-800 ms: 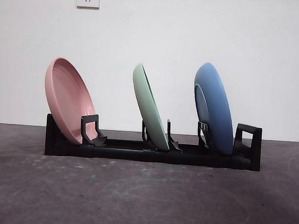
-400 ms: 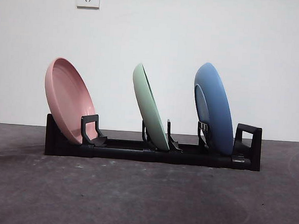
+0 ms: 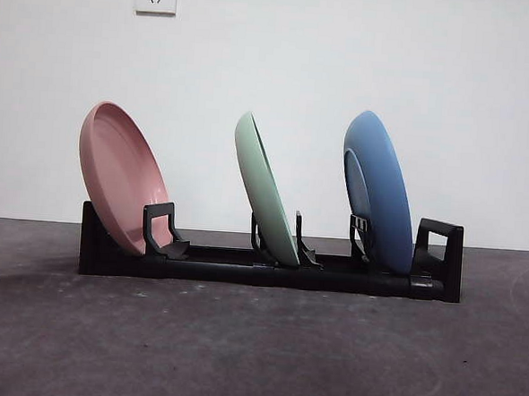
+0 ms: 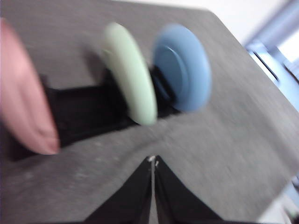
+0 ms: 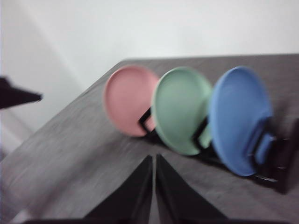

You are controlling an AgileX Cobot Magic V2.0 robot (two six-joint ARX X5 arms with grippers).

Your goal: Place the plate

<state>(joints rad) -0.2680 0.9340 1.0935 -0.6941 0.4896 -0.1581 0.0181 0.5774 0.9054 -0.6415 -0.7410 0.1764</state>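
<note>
Now, nearest to you in each wrist view are the jaws: the left gripper (image 4: 153, 161) has its jaws pressed together on nothing, and the right gripper (image 5: 153, 158) likewise has its jaws closed and empty. Both hang above the dark table (image 3: 255, 359), on the near side of the rack (image 3: 269, 272), well apart from it, and neither shows in the front view.

Beyond them the black rack stands with all three slots filled. The pink plate (image 3: 122, 178) leans at one end of the rack, the green plate (image 3: 265, 189) sits in the rack's middle slot, and the blue plate (image 3: 379, 192) stands at the rack's other end, beside the end post. Each looks seated between its prongs.

So you judge the placing as done, and the step in hand is to clear away cleanly. Keep both arms on the near side of the rack, lift rather than sweep, and do not brush a rim: the plates lean and could tip out of their slots
</note>
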